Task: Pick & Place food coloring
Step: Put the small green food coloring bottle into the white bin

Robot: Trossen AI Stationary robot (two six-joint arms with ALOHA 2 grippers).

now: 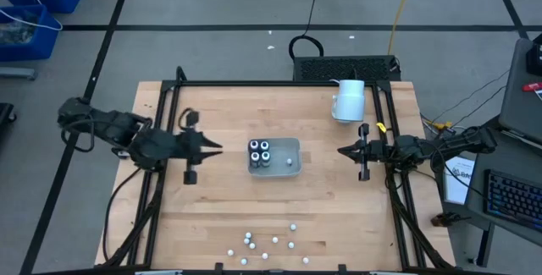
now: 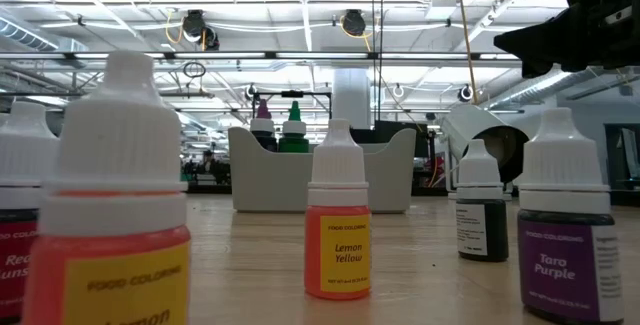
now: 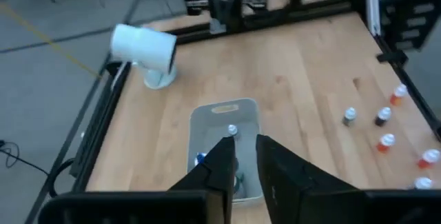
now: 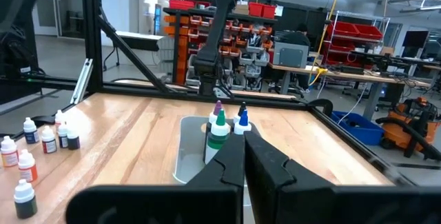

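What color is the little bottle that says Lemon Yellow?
Orange with a yellow label and white cap; the low view shows it best.

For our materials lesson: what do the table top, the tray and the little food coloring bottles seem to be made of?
Table top: pale wood, matte, with visible plank lines and grain. Tray: probably plastic, pale grey, smooth, with rounded moulded corners. Food coloring bottles: likely plastic, translucent bodies showing the dye, ribbed white caps, printed paper-like labels.

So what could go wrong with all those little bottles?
The loose bottles stand crowded near the table's front edge, so grabbing one might tip its neighbours or roll one off. The four big bottles already in the tray are packed tight, so another dropped in could topple them. The left gripper hovers well clear of the tray but might nudge it when reaching in.
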